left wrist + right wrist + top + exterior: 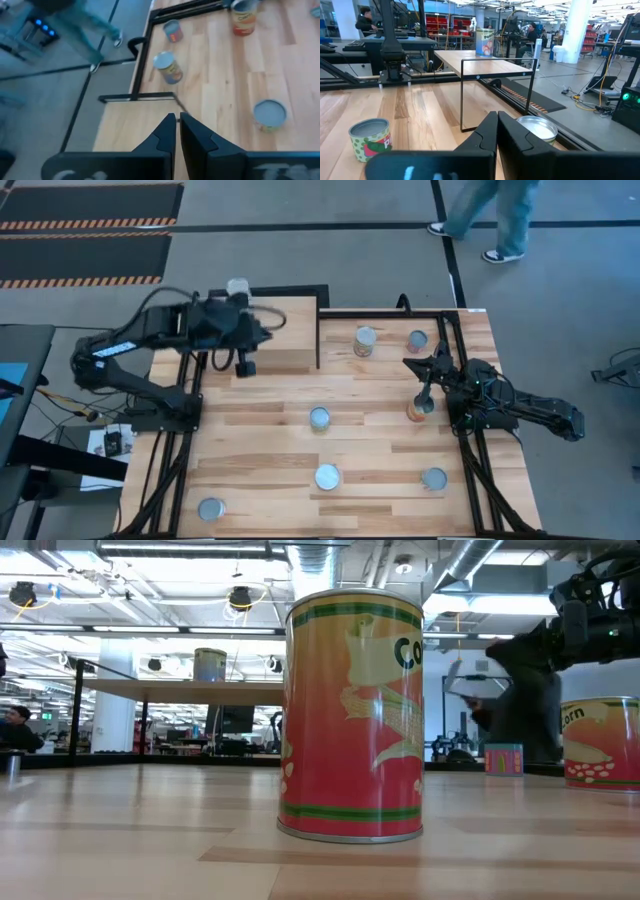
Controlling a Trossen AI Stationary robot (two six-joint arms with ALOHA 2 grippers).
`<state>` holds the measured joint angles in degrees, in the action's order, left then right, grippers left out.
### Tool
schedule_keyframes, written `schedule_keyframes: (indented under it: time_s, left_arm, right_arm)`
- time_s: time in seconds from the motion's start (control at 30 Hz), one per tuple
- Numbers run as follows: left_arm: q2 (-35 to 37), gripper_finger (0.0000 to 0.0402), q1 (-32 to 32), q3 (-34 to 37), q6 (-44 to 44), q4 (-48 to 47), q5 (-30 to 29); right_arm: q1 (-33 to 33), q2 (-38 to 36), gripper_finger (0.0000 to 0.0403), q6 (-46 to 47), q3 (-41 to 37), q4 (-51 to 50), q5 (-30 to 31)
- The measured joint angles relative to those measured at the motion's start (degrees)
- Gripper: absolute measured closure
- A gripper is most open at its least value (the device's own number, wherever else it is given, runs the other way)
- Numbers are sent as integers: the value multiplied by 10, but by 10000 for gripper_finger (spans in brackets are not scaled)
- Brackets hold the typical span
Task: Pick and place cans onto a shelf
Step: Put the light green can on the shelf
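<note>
While both narrow grippers hold nothing, the nearest can (352, 715) reads "Co"

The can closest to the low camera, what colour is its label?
Orange-red with green bands, on the can; the low view shows it best.

Your planked wooden surface (260, 445) carries seven cans (319, 417) scattered across its middle, right and near side; the pale shelf (290, 330) at far left holds one can (237, 286).
</note>
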<state>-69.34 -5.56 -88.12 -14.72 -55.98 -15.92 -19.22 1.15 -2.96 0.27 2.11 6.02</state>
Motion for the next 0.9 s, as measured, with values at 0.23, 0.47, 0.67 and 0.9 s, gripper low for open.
schedule_keyframes:
  time_s: [0.23, 0.47, 0.67, 0.9]
  left_arm:
    - [80, 388, 37, 217, 11, 200, 2]
    - [95, 388, 89, 351, 33, 333, 5]
    - [49, 388, 143, 387, 60, 405, 4]
    - [-49, 388, 174, 387, 107, 445, 3]
  right_arm:
    - [0, 0, 369, 0, 0, 0, 0]
    - [0, 0, 369, 0, 0, 0, 0]
    - [0, 0, 369, 0, 0, 0, 0]
    - [0, 0, 369, 0, 0, 0, 0]
